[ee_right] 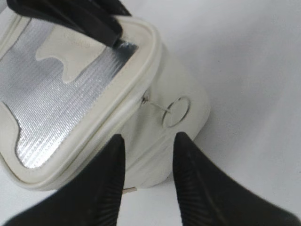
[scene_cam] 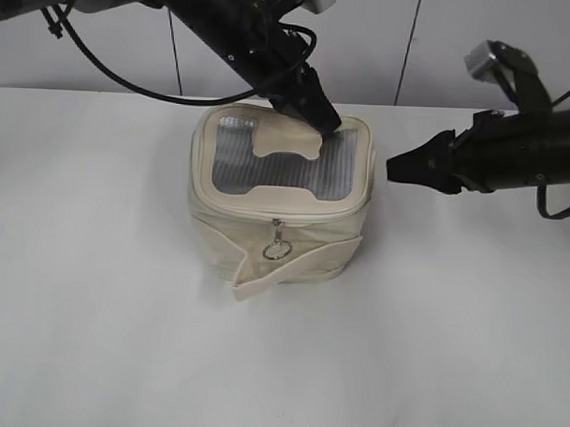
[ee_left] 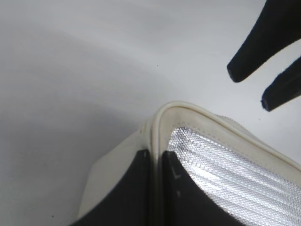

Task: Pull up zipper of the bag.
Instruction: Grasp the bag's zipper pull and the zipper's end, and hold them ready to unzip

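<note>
The cream bag stands mid-table with its grey mesh lid facing up. The zipper runs round the lid edge, and one slider's ring pull hangs at the front. My left gripper is shut on the lid rim at the bag's back right corner; the left wrist view shows the rim pinched between the fingers. My right gripper is open and empty just right of the bag. In the right wrist view its fingers sit just short of the ring pull on the bag's front.
The bag's flat cream strap sticks out at its front lower edge. The white table stretches all round the bag. A grey panelled wall stands behind it.
</note>
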You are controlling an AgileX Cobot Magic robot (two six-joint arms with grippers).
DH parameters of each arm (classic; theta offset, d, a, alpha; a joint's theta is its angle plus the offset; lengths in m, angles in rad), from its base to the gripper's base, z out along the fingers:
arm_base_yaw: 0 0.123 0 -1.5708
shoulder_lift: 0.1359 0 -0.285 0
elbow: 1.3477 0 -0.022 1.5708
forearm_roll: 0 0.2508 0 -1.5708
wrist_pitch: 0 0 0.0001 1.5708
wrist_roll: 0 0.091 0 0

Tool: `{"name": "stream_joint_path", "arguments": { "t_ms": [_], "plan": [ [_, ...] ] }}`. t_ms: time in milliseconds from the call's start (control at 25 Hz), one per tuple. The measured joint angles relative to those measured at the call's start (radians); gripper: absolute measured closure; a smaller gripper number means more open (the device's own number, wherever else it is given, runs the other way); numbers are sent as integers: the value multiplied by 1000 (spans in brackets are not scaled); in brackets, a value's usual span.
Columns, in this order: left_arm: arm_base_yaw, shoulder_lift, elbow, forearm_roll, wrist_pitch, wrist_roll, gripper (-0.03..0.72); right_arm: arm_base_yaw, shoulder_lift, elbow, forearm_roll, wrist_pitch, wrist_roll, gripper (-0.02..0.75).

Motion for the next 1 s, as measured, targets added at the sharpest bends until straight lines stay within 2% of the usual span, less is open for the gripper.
{"name": "stream_joint_path", "arguments": {
  "t_ms": [360, 720, 1000],
  "plan": [
    [0, 0, 0, 20, -6, -16, 651, 119, 72, 0, -19, -124, -8, 419],
    [0, -1, 0, 27, -7, -31, 652, 123, 119, -13, 112, -141, -117, 419],
    [0, -1, 0, 34, -8, -33, 652, 123, 177, -78, 145, -139, -138, 442]
  ]
}}
